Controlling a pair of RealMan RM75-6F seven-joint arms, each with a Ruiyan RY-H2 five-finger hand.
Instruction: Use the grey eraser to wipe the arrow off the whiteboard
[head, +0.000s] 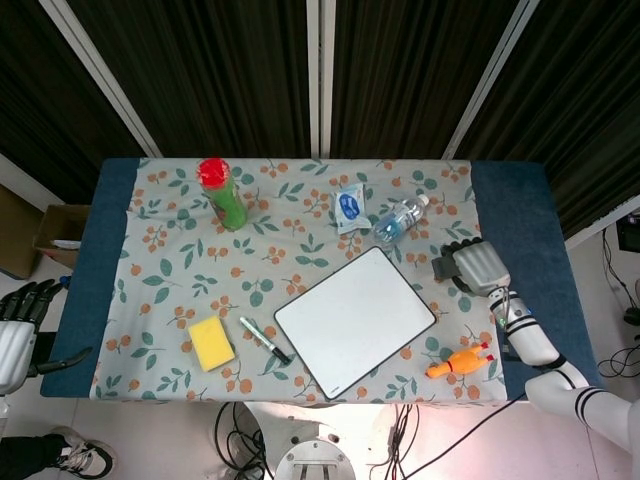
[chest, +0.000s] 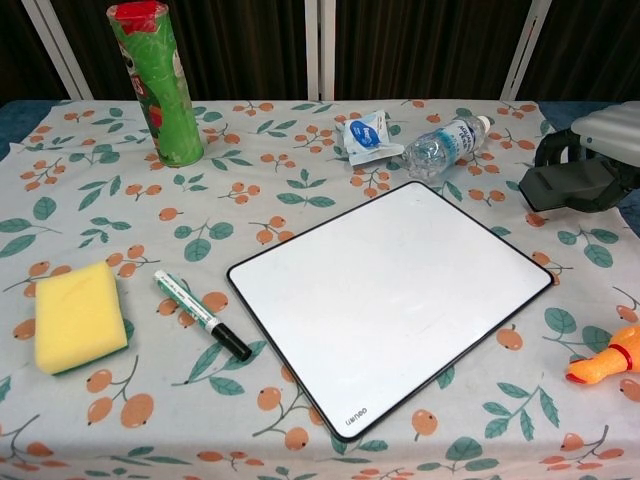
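The whiteboard (head: 355, 320) (chest: 390, 295) lies on the patterned cloth, its white face blank with no arrow showing. My right hand (head: 478, 266) (chest: 612, 135) grips the grey eraser (head: 446, 267) (chest: 570, 186) to the right of the board, lifted off it near the table's right side. My left hand (head: 18, 330) hangs open off the table's left edge, low in the head view, and is outside the chest view.
A yellow sponge (chest: 78, 315) and a marker (chest: 202, 315) lie left of the board. A green can (chest: 158, 83) stands at the back left. A blue packet (chest: 370, 135) and a water bottle (chest: 446, 143) sit behind the board. An orange toy chicken (chest: 608, 361) lies front right.
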